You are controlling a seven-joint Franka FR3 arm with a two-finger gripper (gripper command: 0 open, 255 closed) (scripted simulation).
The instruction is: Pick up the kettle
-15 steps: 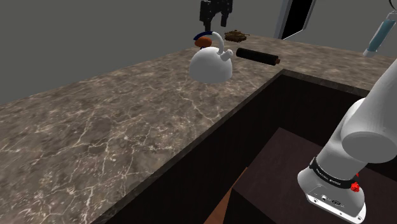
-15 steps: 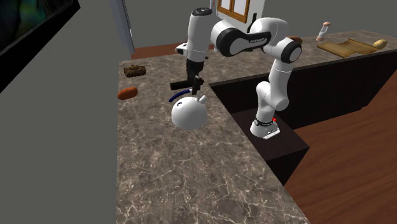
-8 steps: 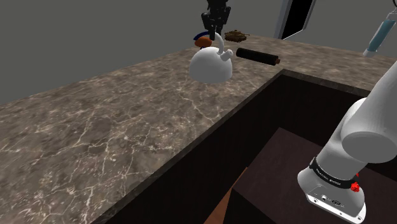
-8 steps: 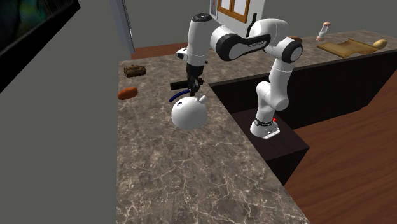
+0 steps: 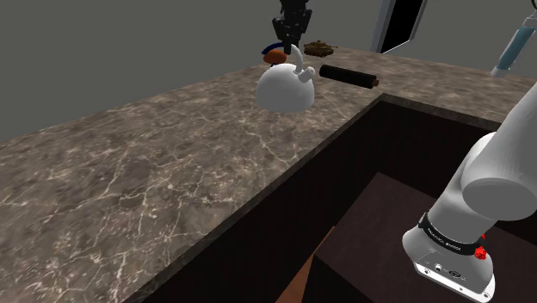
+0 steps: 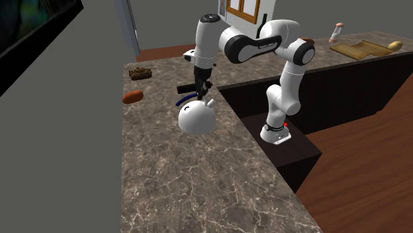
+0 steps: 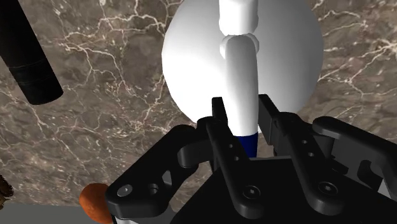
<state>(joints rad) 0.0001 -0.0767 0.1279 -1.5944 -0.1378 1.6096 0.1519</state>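
Since it had closed from wide apart a second earlier, the gripper [image 7: 240,109] stood clamped on the handle [image 7: 240,73] of the white kettle [image 7: 191,63], which sat directly beneath it, unlifted. Lifting seemed next.

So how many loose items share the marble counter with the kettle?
3. An orange-brown lump sits at the kettle's far side in the shoulder view; a brown tank-like model lies beyond it; a black cylinder lies near the counter's edge. The kettle may hide more.
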